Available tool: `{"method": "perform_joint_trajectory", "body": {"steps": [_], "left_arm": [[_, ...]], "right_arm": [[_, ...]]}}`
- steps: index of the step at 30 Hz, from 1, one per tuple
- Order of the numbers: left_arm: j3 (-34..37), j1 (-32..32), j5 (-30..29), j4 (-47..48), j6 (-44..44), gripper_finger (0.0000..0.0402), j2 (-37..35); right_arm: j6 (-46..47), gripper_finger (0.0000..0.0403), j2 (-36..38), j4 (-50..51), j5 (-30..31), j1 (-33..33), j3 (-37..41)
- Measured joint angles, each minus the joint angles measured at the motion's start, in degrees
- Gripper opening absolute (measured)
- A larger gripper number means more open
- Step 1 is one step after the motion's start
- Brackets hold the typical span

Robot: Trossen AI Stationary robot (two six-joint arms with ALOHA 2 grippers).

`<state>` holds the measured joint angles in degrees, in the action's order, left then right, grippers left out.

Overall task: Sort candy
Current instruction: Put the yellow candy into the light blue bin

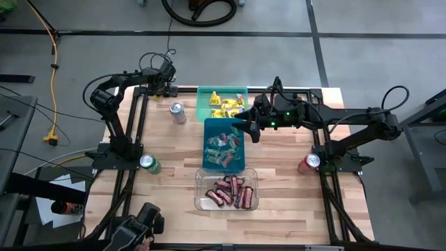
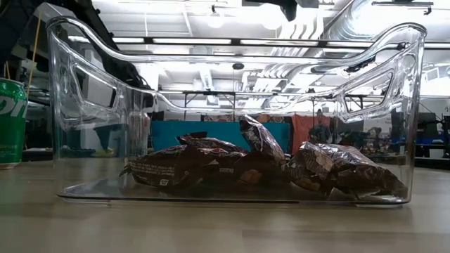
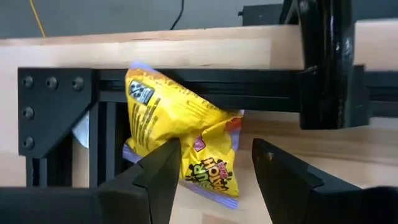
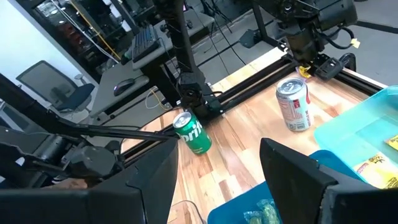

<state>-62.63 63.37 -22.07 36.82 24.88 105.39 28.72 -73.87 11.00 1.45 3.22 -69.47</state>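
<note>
A bright yellow candy packet (image 3: 177, 134) lies at the table's far left edge, its upper end leaning against the black frame rail (image 3: 261, 93). My left gripper (image 1: 166, 84) is open there, and in its wrist view (image 3: 211, 171) its fingers stand on either side of the packet's near end. My right gripper (image 1: 249, 130) is open and empty, above the corner where the blue bin (image 1: 209, 157) meets the green bin (image 1: 203, 104); its wrist view (image 4: 217, 168) shows it empty too. The green bin holds yellow packets (image 1: 226, 106), the blue bin mixed packets (image 1: 223, 148), and the clear bin (image 2: 105, 190) dark red-brown bars (image 1: 230, 191). My left gripper's fingers come at the yellow packet slanting down toward the far edge. One finger (image 3: 163, 171) overlaps the packet's side, and I cannot tell whether it touches. The packet lies on the table and against the rail.
A silver can (image 1: 178, 112) stands left of the green bin, a green can (image 1: 149, 164) at the left arm's base and a red can (image 1: 309, 163) at the right arm's base. Black frame rails run along the table's far edge and both sides.
</note>
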Motion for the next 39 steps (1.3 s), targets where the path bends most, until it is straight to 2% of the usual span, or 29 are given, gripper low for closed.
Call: {"method": "perform_joint_trajectory", "body": {"steps": [3,6,13,20,30,39], "left_arm": [[-0.04,-0.07,-0.42,0.01,-2.83,0.0177,0.99],[-0.04,0.0,-0.48,0.44,-4.17,0.0148,1.15],[-0.09,0.08,2.28,1.95,-10.86,0.0014,0.63],[0.13,0.97,10.88,2.51,-9.95,0.0003,-3.85],[0.13,0.88,15.64,1.85,-6.96,0.0001,-18.82],[0.11,-5.93,24.27,-5.28,-3.96,0.0,-33.36]], "right_arm": [[0.9,0.0222,0.0,0.0,0.0,0.0,0.0],[0.89,0.0222,0.0,0.0,0.04,0.0,0.0],[-0.51,0.0222,0.0,0.0,0.09,0.0,0.0],[-0.68,0.0222,0.0,0.0,0.11,0.0,0.0],[-1.97,0.0222,0.0,0.0,0.13,0.0,0.0],[-2.19,0.0222,0.0,-0.07,0.13,0.0,0.0]]}}
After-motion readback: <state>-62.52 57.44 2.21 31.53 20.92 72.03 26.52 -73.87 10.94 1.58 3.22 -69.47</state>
